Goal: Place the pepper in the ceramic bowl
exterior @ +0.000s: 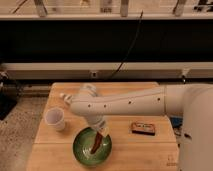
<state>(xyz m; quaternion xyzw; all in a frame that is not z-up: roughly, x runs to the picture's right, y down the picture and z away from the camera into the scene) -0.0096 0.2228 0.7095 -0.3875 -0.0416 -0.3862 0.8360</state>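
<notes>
The green ceramic bowl (84, 153) sits on the wooden table near its front edge. The slim dark red pepper (95, 144) stands tilted inside the bowl, its lower end by the bowl's floor and its upper end right at my gripper. My gripper (101, 131) hangs over the bowl's far right rim, at the end of the white arm that reaches in from the right. It still holds the pepper.
A small white cup (55, 119) stands left of the bowl. A flat brown packet (144, 128) lies to the right. My white arm (130, 104) crosses the wooden table (125, 90); my body (196, 130) fills the right edge.
</notes>
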